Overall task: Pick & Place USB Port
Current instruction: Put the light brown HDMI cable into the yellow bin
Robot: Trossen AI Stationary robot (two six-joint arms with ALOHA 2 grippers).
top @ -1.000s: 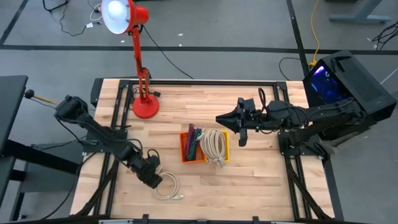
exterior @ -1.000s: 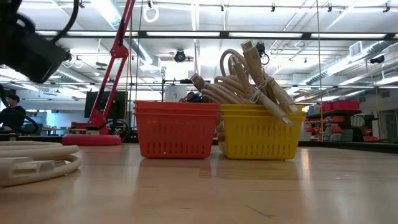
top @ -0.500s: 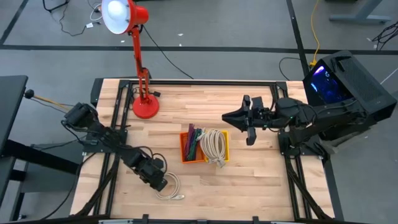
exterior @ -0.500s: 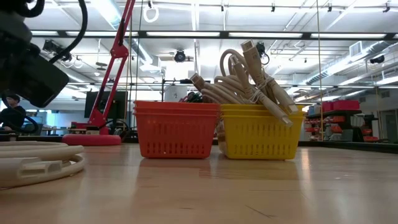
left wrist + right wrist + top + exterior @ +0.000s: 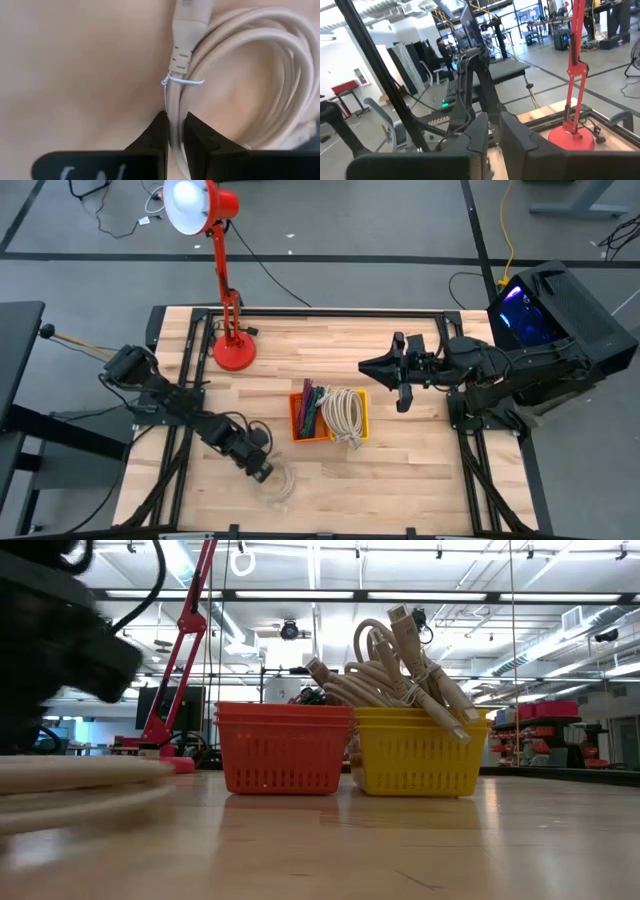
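Note:
A coiled beige USB cable (image 5: pixel 279 483) lies flat on the wooden table near its front edge, left of centre. A thin white tie (image 5: pixel 183 81) binds the coil just below its plug (image 5: pixel 192 20). My left gripper (image 5: pixel 263 471) is down on the coil and shut on two strands side by side. In the low view the coil (image 5: pixel 80 780) shows blurred at the left. My right gripper (image 5: pixel 368 367) hangs level in the air over the right half of the table, shut, with nothing between its fingers (image 5: pixel 480 135). My left gripper pinches two strands of the coil (image 5: pixel 173 117) between its two fingers, just behind the white tie and the plug. The fingers (image 5: pixel 159 131) come from above, slanting steeply down. The rest of the coil lies on the table.
An orange basket (image 5: pixel 300 420) with dark cables and a yellow basket (image 5: pixel 360 420) heaped with beige cables stand side by side mid-table. A red desk lamp (image 5: pixel 233 352) stands at the far left. Bare wood lies near the front edge, right of the coil.
My left gripper has come down and toward the near right onto the coil and has shut on two strands; the coil now shows blurred. My right gripper has drawn back a little toward the table's right edge.

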